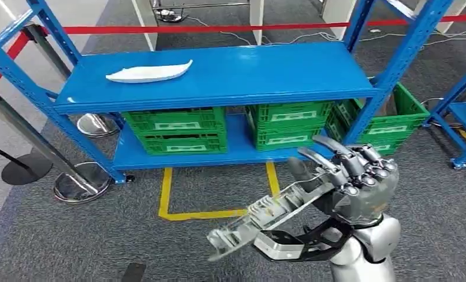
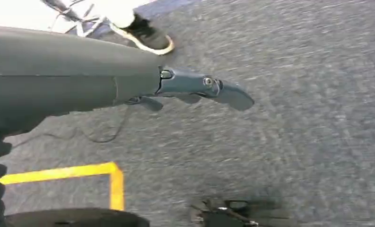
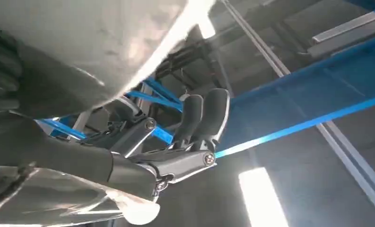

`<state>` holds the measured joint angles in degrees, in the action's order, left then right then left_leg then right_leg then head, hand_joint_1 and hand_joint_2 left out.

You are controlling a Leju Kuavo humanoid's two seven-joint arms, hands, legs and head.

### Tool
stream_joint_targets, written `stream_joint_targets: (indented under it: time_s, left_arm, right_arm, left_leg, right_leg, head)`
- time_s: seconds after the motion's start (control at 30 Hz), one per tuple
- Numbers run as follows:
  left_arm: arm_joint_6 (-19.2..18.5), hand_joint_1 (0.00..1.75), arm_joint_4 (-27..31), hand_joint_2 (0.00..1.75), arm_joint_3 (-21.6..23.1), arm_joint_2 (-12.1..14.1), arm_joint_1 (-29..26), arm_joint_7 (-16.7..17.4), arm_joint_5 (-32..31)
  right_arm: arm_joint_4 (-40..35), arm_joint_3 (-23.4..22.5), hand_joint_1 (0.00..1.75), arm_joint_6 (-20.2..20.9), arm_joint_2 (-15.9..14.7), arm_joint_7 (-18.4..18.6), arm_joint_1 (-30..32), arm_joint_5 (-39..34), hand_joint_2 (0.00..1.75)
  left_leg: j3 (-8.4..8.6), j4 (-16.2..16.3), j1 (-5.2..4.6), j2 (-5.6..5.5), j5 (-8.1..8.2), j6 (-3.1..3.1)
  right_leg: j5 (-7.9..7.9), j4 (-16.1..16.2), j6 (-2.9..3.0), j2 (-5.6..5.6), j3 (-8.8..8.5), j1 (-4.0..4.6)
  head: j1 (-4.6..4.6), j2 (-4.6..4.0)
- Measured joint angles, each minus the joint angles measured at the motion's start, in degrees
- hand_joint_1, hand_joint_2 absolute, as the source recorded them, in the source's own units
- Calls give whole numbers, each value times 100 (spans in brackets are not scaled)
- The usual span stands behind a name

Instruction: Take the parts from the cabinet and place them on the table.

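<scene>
A white curved part point(image 1: 149, 73) lies on the top of the blue rack point(image 1: 265, 70), towards its left end. My right hand point(image 1: 356, 182) is raised in front of the rack's right side and grips one end of a long silver-grey part point(image 1: 265, 214), which slants down to the left over the floor. In the right wrist view the pale part point(image 3: 95, 42) runs across the hand point(image 3: 176, 151), with the dark fingers point(image 3: 204, 118) curled around it. My left hand point(image 2: 195, 90) hangs over the grey carpet with its thumb stretched out and nothing in it.
Green crates point(image 1: 177, 129) point(image 1: 289, 123) sit on the rack's lower shelf, and another point(image 1: 389, 120) stands at its right end. Red barrier tape point(image 1: 218, 28) and metal post bases point(image 1: 80, 182) stand at the left. A yellow floor mark point(image 1: 166, 200) lies before the rack. A person's shoe point(image 2: 150, 38) is nearby.
</scene>
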<state>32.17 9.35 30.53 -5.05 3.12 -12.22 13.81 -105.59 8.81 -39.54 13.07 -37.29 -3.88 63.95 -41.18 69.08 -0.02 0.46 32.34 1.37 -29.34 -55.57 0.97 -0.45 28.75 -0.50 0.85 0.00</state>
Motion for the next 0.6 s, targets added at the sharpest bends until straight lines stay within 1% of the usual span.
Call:
stream_joint_targets:
  time_s: [0.03,0.07,0.1,0.13,0.17,0.2,0.23,0.27,0.3,0.33,0.37,0.4,0.43,0.47,0.5,0.53,0.57,0.6]
  left_arm:
    - [-2,0,0,175,0,2,8,0,0]
    - [-2,0,0,175,2,2,12,0,-2]
    - [-2,0,0,175,2,2,11,0,0]
    - [-2,0,0,175,2,2,11,0,-2]
    - [0,0,0,175,4,2,13,0,-2]
    - [0,0,0,175,4,4,21,0,-6]
    - [2,0,0,175,4,26,33,0,-7]
    - [2,0,0,175,7,28,43,0,-9]
    - [2,0,0,175,7,28,50,0,-9]
    - [2,0,0,175,9,28,53,2,-9]
    - [2,0,0,175,9,31,36,13,-9]
    - [2,0,0,175,9,31,36,13,-11]
    - [2,0,0,175,9,28,46,13,-11]
    - [-2,0,0,175,9,24,56,13,-15]
    - [-2,0,0,175,9,13,57,13,-20]
    - [0,0,0,175,11,13,55,13,-20]
    - [-2,0,0,175,9,13,52,13,-20]
    - [0,0,0,175,9,15,53,13,-20]
  right_arm:
    - [7,0,175,0,-2,0,6,0,175]
    - [9,0,175,0,-2,0,6,-4,175]
    - [9,0,175,0,-2,0,6,-11,175]
    - [9,0,175,0,-2,0,5,-26,175]
    - [9,0,175,-2,-2,0,4,-33,175]
    - [9,0,175,-2,0,0,4,-39,175]
    - [9,0,175,-2,0,0,4,-44,175]
    - [9,0,175,-2,0,0,-3,-53,175]
    - [7,0,175,-2,0,0,-6,-66,175]
    - [7,0,175,-2,0,0,-3,-74,175]
    - [7,0,175,-2,0,0,5,-79,175]
    - [7,0,175,-2,-2,0,7,-87,175]
    - [7,0,175,-2,0,0,0,-90,175]
    - [6,0,175,-2,-2,0,3,-90,175]
    - [7,0,175,-2,-2,0,9,-92,175]
    - [7,0,175,-2,-2,0,10,-92,175]
    - [7,0,175,-2,-2,0,12,-96,175]
    - [7,-2,175,-2,-2,0,19,-101,175]
  left_leg:
    - [-41,397,5,0,166,11]
    - [-20,632,7,0,135,13]
    - [104,627,8,-1,-27,6]
    - [336,376,7,-3,-229,-11]
    - [694,-105,5,-5,-384,-49]
    - [1058,-617,-1,-15,-406,-97]
    - [1351,-1064,-21,-32,-251,-156]
    - [1457,-1289,-32,-32,-199,-175]
    - [1406,-1290,-47,-33,-206,-187]
    - [1374,-1267,-62,-34,-236,-222]
    - [1332,-1312,-53,-31,-313,-269]
    - [1282,-1341,-14,5,-398,-305]
    - [1196,-1341,-18,8,-458,-353]
    - [1100,-1333,-20,8,-529,-386]
    - [1003,-1332,-26,8,-606,-397]
    - [896,-1325,-33,10,-686,-398]
    - [787,-1317,-36,16,-765,-392]
    - [685,-1312,-37,19,-821,-384]
  right_leg:
    - [74,-12,-1,-4,97,5]
    - [143,-34,-4,-4,201,6]
    - [205,-69,-8,-2,317,7]
    - [251,-108,-17,1,427,7]
    - [297,-143,-28,10,518,12]
    - [336,-166,-45,15,566,14]
    - [366,-185,-74,16,607,31]
    - [411,-195,-106,12,628,36]
    - [475,-193,-148,-2,658,28]
    - [530,-178,-189,-8,670,12]
    - [583,-165,-235,-5,683,27]
    - [475,-215,-252,16,724,6]
    - [182,-368,-278,22,841,2]
    - [-206,-728,-302,26,967,-6]
    - [-540,-1194,-324,26,1079,-9]
    - [-743,-1633,-345,25,1169,-9]
    - [-729,-1923,-358,25,1185,-9]
    - [-542,-1978,-364,25,1109,-10]
  head:
    - [4,0]
    - [2,0]
    - [4,0]
    - [4,0]
    - [4,0]
    - [9,0]
    - [0,0]
    - [-7,0]
    - [2,0]
    - [-2,0]
    - [-2,0]
    - [0,0]
    - [-22,0]
    - [-28,0]
    - [-31,0]
    - [-28,0]
    - [-31,0]
    - [-28,0]
